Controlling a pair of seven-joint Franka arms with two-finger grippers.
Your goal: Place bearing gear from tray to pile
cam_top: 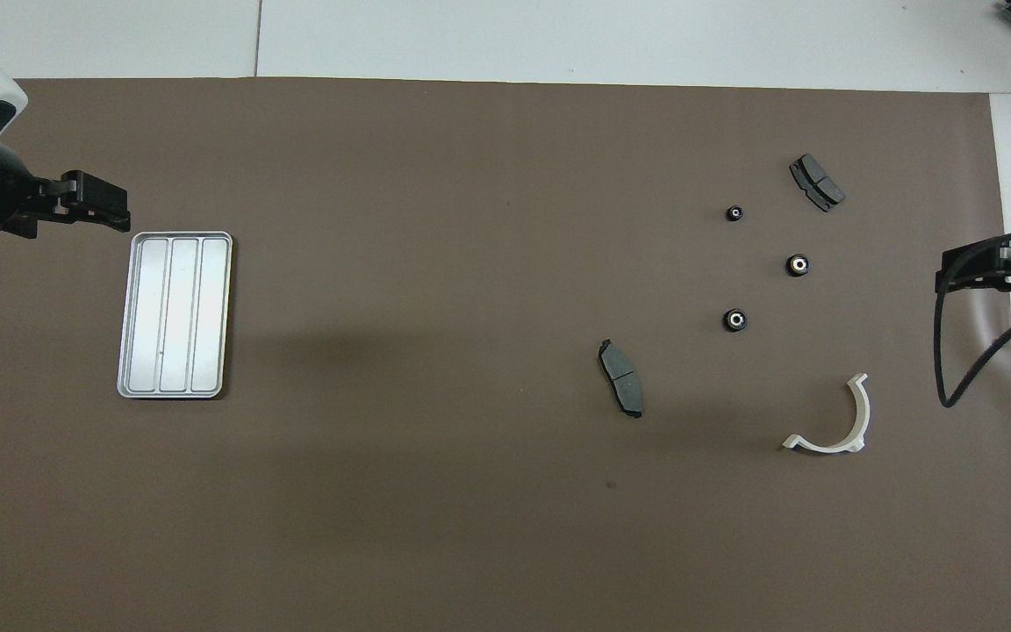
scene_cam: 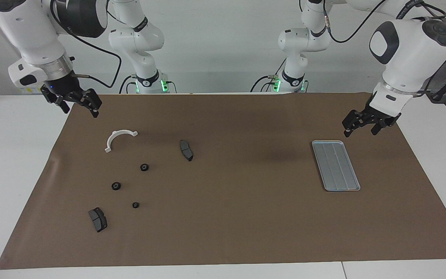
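The silver tray (scene_cam: 336, 165) (cam_top: 175, 315) lies empty on the brown mat at the left arm's end. Three small black bearing gears (scene_cam: 144, 167) (scene_cam: 116, 186) (scene_cam: 135, 205) lie on the mat at the right arm's end, also in the overhead view (cam_top: 735, 320). Around them lie the white half-ring bracket (scene_cam: 111, 138) (cam_top: 821, 447) and two dark brake pads (scene_cam: 186, 150) (scene_cam: 98, 219). My left gripper (scene_cam: 360, 131) (cam_top: 115, 206) hangs open and empty by the tray's corner. My right gripper (scene_cam: 80, 111) (cam_top: 953, 268) is open and empty, raised over the mat's edge beside the bracket.
The brown mat (scene_cam: 238, 217) covers most of the white table (scene_cam: 10, 162). A black cable (cam_top: 944, 351) loops down from the right arm over the mat's edge.
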